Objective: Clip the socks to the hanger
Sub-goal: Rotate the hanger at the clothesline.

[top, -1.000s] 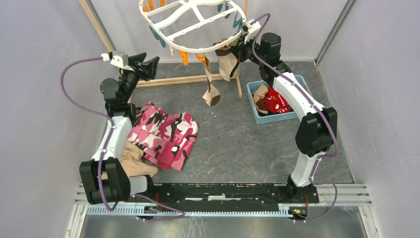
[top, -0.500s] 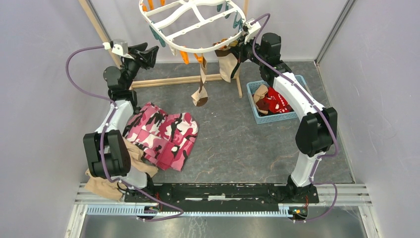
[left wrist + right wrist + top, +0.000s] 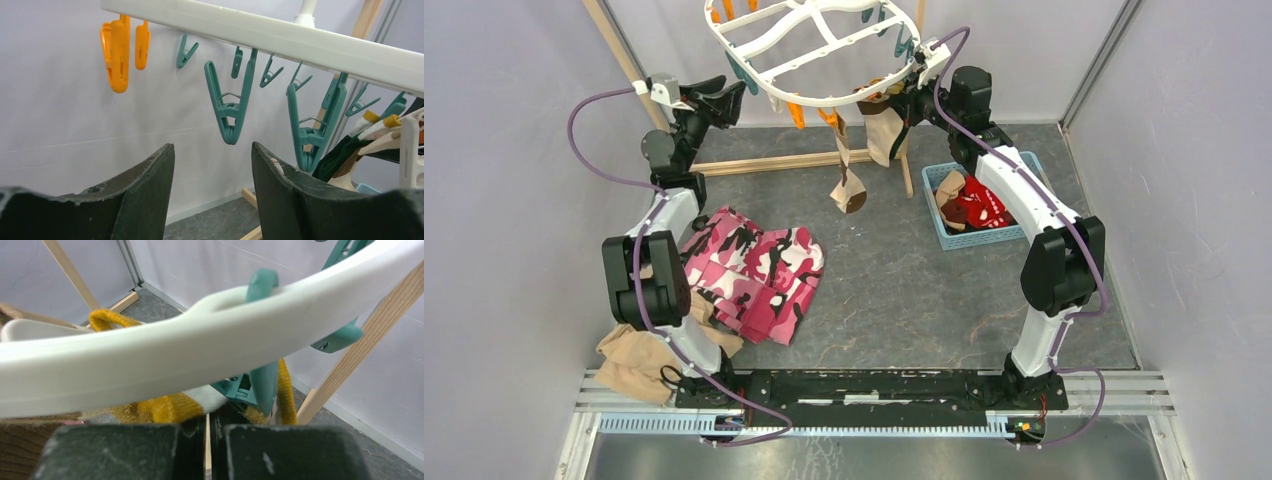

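Hanging upper centre, white oval hanger holds tan socks; left gripper jaws apart, right gripper jaws together; grey floor.

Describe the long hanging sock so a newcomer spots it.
Find the white plastic oval drying hanger at the top of the overhead view. Below its near rim, beside orange clips, hangs a long beige, brown-striped sock. Unlike the shorter tan sock beside it, it dangles lowest and ends in a dark toe.
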